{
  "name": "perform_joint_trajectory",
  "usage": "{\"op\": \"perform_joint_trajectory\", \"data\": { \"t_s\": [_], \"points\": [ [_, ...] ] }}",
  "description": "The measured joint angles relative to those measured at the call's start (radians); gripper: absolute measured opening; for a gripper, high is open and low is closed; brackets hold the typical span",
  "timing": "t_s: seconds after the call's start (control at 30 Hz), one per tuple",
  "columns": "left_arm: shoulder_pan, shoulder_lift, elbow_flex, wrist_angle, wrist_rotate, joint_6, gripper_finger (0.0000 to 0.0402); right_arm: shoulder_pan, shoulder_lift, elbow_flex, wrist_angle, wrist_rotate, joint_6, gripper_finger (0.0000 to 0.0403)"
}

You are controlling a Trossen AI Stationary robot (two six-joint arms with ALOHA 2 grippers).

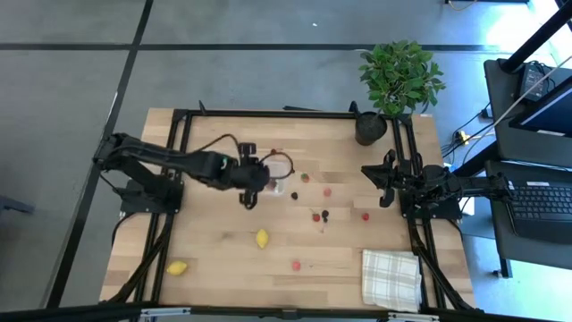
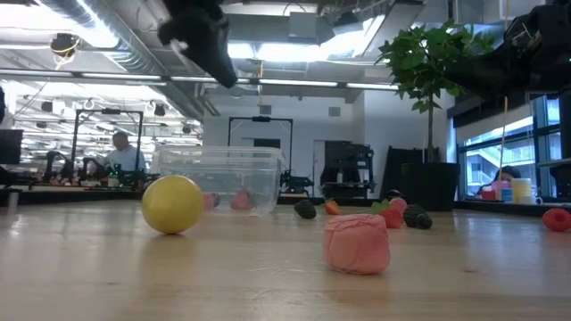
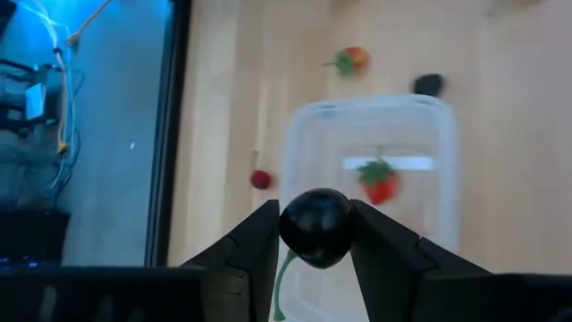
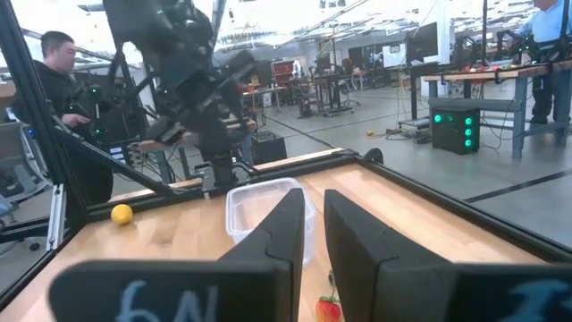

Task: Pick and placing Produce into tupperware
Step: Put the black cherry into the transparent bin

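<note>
While unlabelled, left gripper [image 3: 315, 259] pinches dark berry [image 3: 315, 227] above tupperware [image 3: 420, 134].

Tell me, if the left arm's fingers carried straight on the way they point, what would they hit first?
Probably the clear tub: the left gripper, holding a dark berry, points at it. How far off is unclear.
</note>
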Motion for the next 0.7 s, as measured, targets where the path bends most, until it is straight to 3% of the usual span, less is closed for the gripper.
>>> {"op": "perform_joint_trajectory", "data": {
  "t_s": [0.1, 0.3, 0.53, 0.7],
  "points": [
    [0.060, 0.017, -0.002, 0.005, 0.028, 0.014, 0.0121, 0.000, 0.000, 0.000, -0.003, 0.000, 0.000, 0.0051],
    [0.153, 0.059, -0.003, 0.023, 0.186, 0.020, 0.0121, 0.000, 0.003, 0.000, -0.013, 0.000, 0.003, 0.0051],
    [0.194, 0.104, -0.041, 0.029, 0.297, 0.028, 0.0121, 0.000, 0.003, 0.000, -0.052, 0.000, 0.008, 0.0051],
    [0.195, 0.125, -0.094, 0.057, 0.320, 0.027, 0.0121, 0.000, 0.003, 0.000, -0.052, 0.000, 0.008, 0.0051]
  ]
}}
